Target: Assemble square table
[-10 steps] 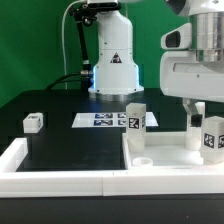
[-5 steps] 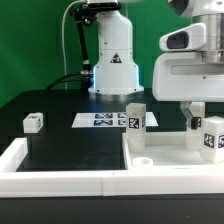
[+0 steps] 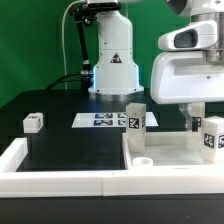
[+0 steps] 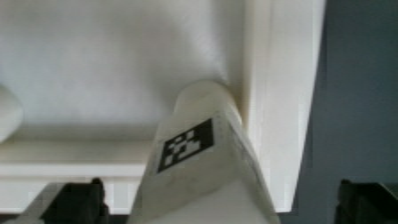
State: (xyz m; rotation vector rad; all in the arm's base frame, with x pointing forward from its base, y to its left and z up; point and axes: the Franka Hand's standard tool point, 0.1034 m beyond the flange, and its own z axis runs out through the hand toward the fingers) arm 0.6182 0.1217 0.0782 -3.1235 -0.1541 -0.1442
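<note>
Hand [image 4: 222,200] spread wide, gripping nothing, straddling a leg [image 4: 201,150] upright on the square tabletop [image 4: 107,60]. I reckon it's light, stiff, slick plastic; I'd pinch its flat sides.

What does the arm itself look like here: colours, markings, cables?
The arm is white with dark joints, a dark triangular mark on its column and a blue glowing ring near its base. Black cables run beside it. The end effector has a boxy white housing with a dark oval patch and dark fingertips.
</note>
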